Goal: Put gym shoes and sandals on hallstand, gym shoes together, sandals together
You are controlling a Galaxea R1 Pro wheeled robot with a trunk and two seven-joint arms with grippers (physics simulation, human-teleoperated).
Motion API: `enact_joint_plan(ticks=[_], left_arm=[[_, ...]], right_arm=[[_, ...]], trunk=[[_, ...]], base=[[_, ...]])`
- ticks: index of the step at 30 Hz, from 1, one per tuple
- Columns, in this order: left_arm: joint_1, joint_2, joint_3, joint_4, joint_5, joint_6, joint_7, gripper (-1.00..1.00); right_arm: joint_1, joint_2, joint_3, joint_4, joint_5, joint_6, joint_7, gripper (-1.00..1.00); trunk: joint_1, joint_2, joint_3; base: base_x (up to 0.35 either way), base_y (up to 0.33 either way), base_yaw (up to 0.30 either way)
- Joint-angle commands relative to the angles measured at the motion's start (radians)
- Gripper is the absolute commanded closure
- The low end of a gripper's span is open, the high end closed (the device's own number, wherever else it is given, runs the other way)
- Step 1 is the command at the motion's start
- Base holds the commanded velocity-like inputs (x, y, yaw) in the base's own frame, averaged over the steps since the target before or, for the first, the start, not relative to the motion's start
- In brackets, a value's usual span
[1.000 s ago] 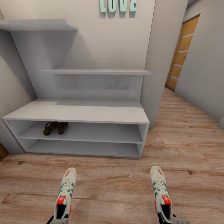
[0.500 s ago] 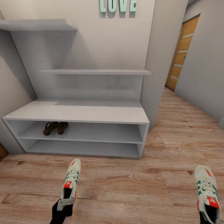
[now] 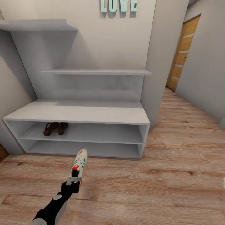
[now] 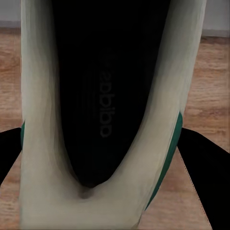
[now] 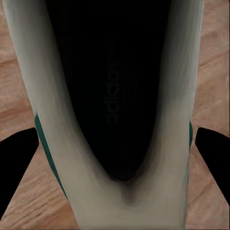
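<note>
Left hand point(image 3: 74, 180) grips one gym shoe point(image 3: 79, 162) at its heel, closed on it. The shoe's long axis points toe-first at the hallstand point(image 3: 78, 113), whose upper open shelf carries both sandals point(image 3: 55, 128). Right hand point(image 5: 115, 191) clasps the second gym shoe point(image 5: 115, 96).

Even, soft, bright light; faint shadows under floating shelves point(image 3: 93, 72); wrist views blurred, close-up; no glare.

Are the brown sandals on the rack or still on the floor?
On the rack. Both sandals sit side by side on the upper open shelf of the shoe rack, toward its left end.
</note>
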State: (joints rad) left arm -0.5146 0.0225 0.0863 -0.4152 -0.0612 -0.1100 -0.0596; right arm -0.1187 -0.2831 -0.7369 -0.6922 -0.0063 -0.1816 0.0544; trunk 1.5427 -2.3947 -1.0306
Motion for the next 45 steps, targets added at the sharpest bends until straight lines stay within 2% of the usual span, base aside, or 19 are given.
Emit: enact_joint_plan(ticks=[1, 5, 8, 13, 17, 19, 21, 31, 45], left_arm=[[-0.021, -0.001, -0.002, 0.001, -0.007, 0.026, -0.006, 1.00], [-0.070, -0.001, -0.023, 0.001, -0.008, 0.092, -0.007, 1.00], [-0.109, -0.002, -0.032, 0.001, -0.007, 0.139, -0.012, 1.00], [-0.166, -0.007, -0.039, 0.001, -0.007, 0.208, -0.039, 1.00], [-0.231, -0.024, -0.041, 0.001, -0.008, 0.302, -0.063, 1.00], [-0.252, -0.028, -0.042, 0.001, -0.008, 0.327, -0.065, 1.00], [-0.306, -0.033, -0.042, 0.000, -0.008, 0.377, -0.065, 1.00], [-0.317, -0.030, -0.043, -0.027, -0.011, 0.389, -0.064, 1.00], [-0.321, -0.020, -0.045, -0.028, -0.014, 0.416, -0.063, 1.00]], right_arm=[[-0.001, -0.007, -0.024, -0.005, 0.000, 0.015, 0.005, 1.00], [-0.001, -0.017, -0.057, -0.012, 0.000, 0.037, 0.004, 1.00], [-0.001, -0.020, -0.067, -0.013, 0.000, 0.044, 0.004, 1.00], [-0.001, -0.021, -0.073, -0.013, -0.001, 0.047, 0.004, 1.00], [-0.001, -0.019, -0.073, -0.015, -0.001, 0.047, 0.007, 1.00], [-0.001, -0.019, -0.072, -0.016, -0.001, 0.047, 0.008, 1.00], [-0.001, -0.013, -0.069, -0.044, -0.001, 0.048, 0.007, 1.00], [-0.001, -0.007, -0.065, -0.066, 0.000, 0.052, 0.007, 1.00], [-0.001, -0.007, -0.065, -0.080, 0.000, 0.053, 0.007, 1.00]], trunk=[[0.000, 0.000, -0.001], [0.000, 0.000, -0.001], [0.000, 0.000, -0.001], [0.000, 0.000, -0.001], [0.000, 0.000, -0.001], [0.000, 0.000, -0.001], [0.000, 0.000, -0.001], [0.000, 0.000, -0.001], [0.053, -0.098, -0.062]], base=[[0.000, 0.000, 0.000], [0.000, 0.000, 0.000], [0.000, 0.000, 0.000], [0.000, 0.000, 0.000], [0.000, 0.000, 0.000], [0.000, 0.000, 0.000], [0.000, 0.000, 0.000], [0.000, 0.000, 0.000], [0.000, 0.000, 0.000]])
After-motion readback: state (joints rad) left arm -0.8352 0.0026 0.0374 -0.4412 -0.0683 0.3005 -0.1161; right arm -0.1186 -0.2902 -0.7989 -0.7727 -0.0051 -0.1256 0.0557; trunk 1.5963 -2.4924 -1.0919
